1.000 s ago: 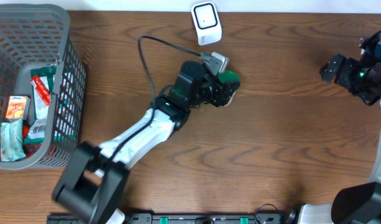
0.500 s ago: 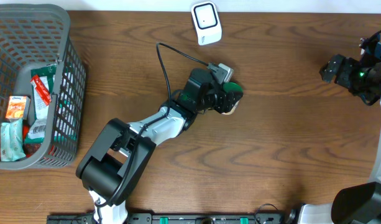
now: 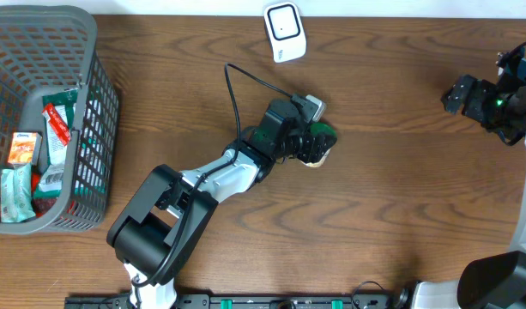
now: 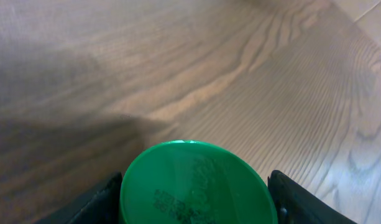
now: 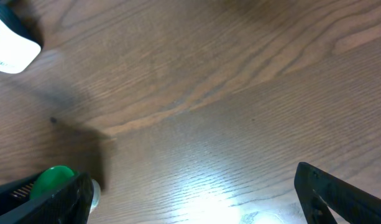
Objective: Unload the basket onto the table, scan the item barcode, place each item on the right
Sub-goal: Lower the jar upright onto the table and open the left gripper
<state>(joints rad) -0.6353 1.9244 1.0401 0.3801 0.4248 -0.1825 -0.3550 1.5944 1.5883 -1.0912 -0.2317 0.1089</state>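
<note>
Green-lidded container (image 4: 190, 177) is pinched between the jaws of the left gripper (image 3: 310, 142). It is held near the middle of the table (image 3: 400, 197), toward the far edge, near the white scanner (image 3: 285, 32) but apart from it. Right gripper (image 5: 193, 198) is positioned at the right edge, jaws spread wide over bare wood. Mesh basket (image 3: 87, 51) with packets is noted at the far left corner.

The table (image 3: 400, 197) lies bare between the green-lidded container (image 3: 324, 133) mid-table and the right arm (image 3: 494, 101) at the right edge. The left arm (image 3: 215, 176) crosses the near middle; the basket (image 3: 96, 107) blocks the far left, the scanner (image 3: 285, 32) the far centre.
</note>
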